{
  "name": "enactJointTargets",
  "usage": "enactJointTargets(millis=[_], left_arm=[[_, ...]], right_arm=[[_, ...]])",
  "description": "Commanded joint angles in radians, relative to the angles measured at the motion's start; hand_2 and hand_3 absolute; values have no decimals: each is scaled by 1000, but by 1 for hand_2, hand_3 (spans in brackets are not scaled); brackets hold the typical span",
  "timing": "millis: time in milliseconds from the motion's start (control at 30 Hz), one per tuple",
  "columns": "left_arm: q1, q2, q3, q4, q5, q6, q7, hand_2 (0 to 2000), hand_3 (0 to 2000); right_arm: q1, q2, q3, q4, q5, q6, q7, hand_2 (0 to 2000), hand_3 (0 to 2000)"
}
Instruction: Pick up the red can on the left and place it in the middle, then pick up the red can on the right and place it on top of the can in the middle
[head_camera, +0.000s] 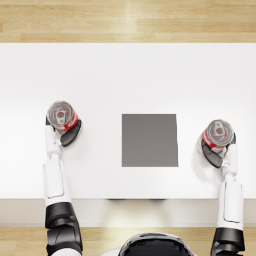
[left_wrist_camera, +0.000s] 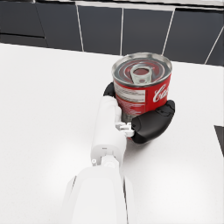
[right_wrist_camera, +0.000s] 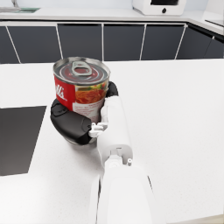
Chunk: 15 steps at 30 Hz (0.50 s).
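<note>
The left red can (head_camera: 61, 116) stands upright on the white table (head_camera: 125, 75), left of the dark grey square mat (head_camera: 149, 140). My left hand (head_camera: 68, 134) wraps around its lower part; in the left wrist view the dark fingers (left_wrist_camera: 152, 124) hug the can (left_wrist_camera: 142, 86) from both sides. The right red can (head_camera: 218, 133) stands right of the mat, and my right hand (head_camera: 214, 155) grips it the same way. In the right wrist view the hand (right_wrist_camera: 71, 123) cups the base of this can (right_wrist_camera: 81, 89). Whether either can is off the table, I cannot tell.
The mat lies in the table's middle between the two cans with nothing on it. The table's near edge (head_camera: 125, 199) runs just behind my forearms. Dark cabinet fronts (left_wrist_camera: 122, 30) stand beyond the far side.
</note>
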Motion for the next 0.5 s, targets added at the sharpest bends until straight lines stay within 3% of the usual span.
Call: enactJointTargets(millis=[33, 200, 500], left_arm=[[-47, 1, 58, -272, 0, -2, 0, 2000, 1520], [-96, 0, 242, -483, 0, -5, 0, 2000, 1520], [-65, 48, 494, -499, 1, -22, 1, 2000, 1520]], right_arm=[[9, -1, 14, 153, 0, 6, 0, 2000, 1520], [13, -8, 46, 303, 0, 1, 2, 2000, 1520], [54, -26, 110, 406, 0, 6, 3, 2000, 1520]])
